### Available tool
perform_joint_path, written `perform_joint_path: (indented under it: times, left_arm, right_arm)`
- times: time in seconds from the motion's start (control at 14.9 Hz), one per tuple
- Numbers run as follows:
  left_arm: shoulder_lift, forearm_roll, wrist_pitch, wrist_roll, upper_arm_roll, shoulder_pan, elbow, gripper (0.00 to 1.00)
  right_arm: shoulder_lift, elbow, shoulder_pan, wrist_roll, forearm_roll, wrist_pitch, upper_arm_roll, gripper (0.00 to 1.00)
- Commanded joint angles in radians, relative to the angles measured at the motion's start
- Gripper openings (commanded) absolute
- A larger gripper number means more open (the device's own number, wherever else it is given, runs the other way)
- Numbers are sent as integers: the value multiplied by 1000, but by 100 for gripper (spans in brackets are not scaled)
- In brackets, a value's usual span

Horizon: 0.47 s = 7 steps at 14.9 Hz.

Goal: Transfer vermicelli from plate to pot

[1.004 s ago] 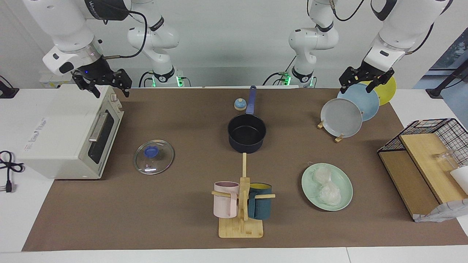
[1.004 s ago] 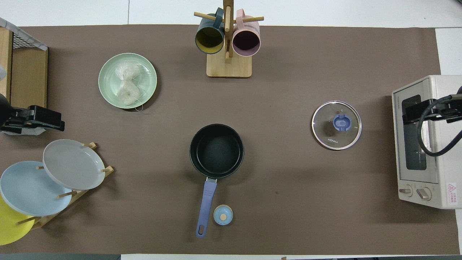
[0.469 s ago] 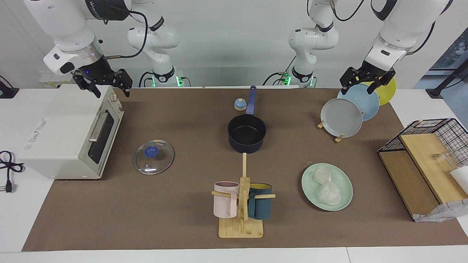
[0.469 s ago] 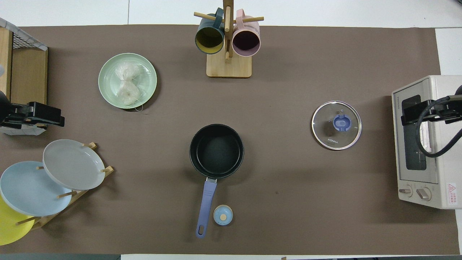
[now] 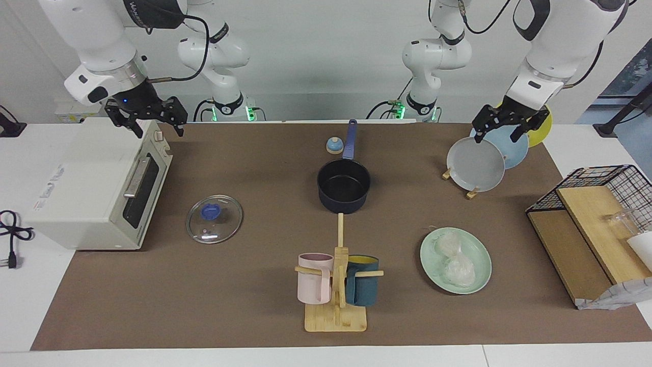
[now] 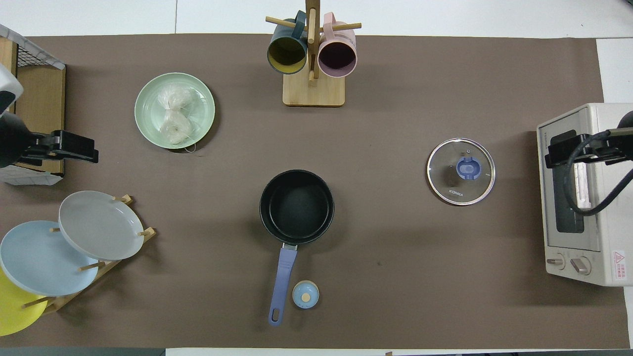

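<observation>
Two whitish vermicelli bundles (image 5: 455,257) (image 6: 173,116) lie on the mint-green plate (image 5: 481,275) (image 6: 148,94) toward the left arm's end of the table. The dark navy pot (image 5: 344,186) (image 6: 296,205) stands mid-table, nearer to the robots than the plate, with nothing in it and its blue handle pointing at the robots. My left gripper (image 5: 496,133) (image 6: 81,147) is open and holds nothing, up near the plate rack. My right gripper (image 5: 158,131) (image 6: 556,152) is open and holds nothing, over the toaster oven.
A rack with grey, blue and yellow plates (image 5: 476,164) stands near the left gripper. A mug tree (image 5: 336,285) stands beside the mint plate. A glass lid (image 5: 214,219), a toaster oven (image 5: 86,183), a small blue timer (image 5: 333,146) and a wire basket (image 5: 591,224) are also on the table.
My left gripper has moved a little away from the robots and toward the table's middle, near the plate rack. My right gripper has shifted slightly toward the table's middle. Nothing else moved.
</observation>
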Motion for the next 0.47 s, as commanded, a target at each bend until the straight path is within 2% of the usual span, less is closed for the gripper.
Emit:
perform_joint_path:
  times: [0.0,0.13,0.27,0.4]
  left_arm:
    - [60,8,67,4,-5,-6,-6,100]
    - [127,6,127,1,-7,-35,0,100]
    - [202,-3,220,1,-7,-42,-1,100]
    - [265,-3,323,6,-7,-69,-12,100]
  right_arm:
    - [-17,-65,0,-6,23,85,0,100]
    - [-5,-110,31,-6,23,159,0,100]
    - [59,-117,31,-6,24,204,0,100]
    - [78,-186,41,-15,23,311,1,100]
